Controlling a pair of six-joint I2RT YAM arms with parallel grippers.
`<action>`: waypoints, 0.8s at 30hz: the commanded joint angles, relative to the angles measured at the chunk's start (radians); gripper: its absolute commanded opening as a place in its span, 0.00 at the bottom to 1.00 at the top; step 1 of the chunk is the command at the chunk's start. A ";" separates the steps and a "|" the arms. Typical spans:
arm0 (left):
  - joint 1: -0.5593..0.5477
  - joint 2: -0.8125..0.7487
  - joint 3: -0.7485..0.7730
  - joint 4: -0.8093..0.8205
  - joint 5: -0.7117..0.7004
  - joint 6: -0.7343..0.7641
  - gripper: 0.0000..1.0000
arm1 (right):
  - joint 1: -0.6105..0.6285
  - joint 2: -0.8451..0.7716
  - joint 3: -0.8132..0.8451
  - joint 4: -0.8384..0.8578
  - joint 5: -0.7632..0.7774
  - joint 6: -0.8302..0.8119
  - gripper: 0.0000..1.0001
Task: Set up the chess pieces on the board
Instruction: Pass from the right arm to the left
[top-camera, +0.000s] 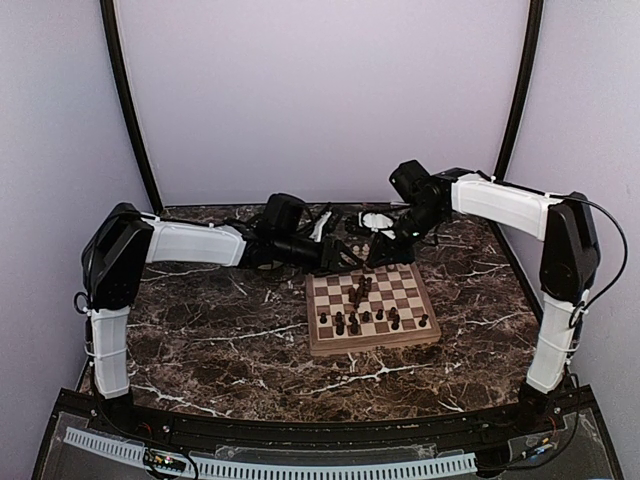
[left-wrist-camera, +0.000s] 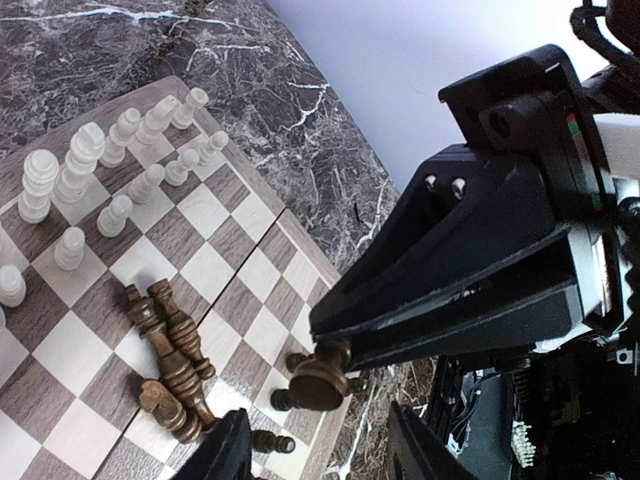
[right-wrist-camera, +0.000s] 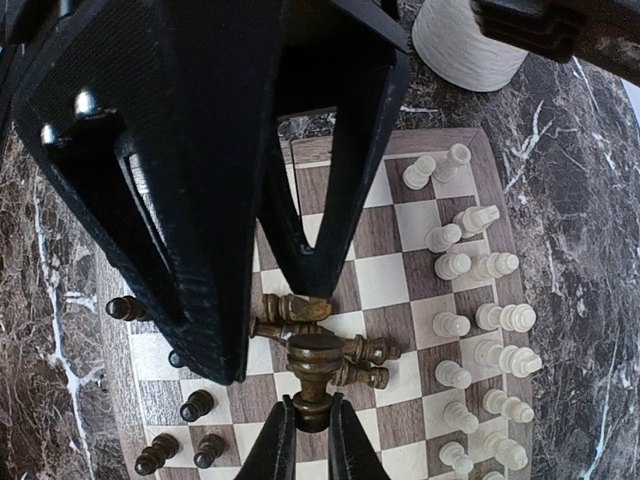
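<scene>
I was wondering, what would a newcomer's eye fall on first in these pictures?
The right tool pinches a dark chess piece over the middle of the board, near a heap of dark pieces lying on their sides. The left tool hovers open and empty close beside it, and the white pieces stand in rows at one end.
</scene>
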 joint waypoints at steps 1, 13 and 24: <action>0.008 0.009 0.045 0.060 0.059 -0.025 0.46 | 0.016 -0.051 0.031 -0.027 -0.036 0.001 0.12; 0.009 0.028 0.055 0.089 0.096 -0.043 0.32 | 0.026 -0.062 0.034 -0.035 -0.030 0.001 0.13; 0.009 0.032 0.048 0.133 0.137 -0.050 0.12 | 0.032 -0.064 0.038 -0.037 -0.022 0.007 0.16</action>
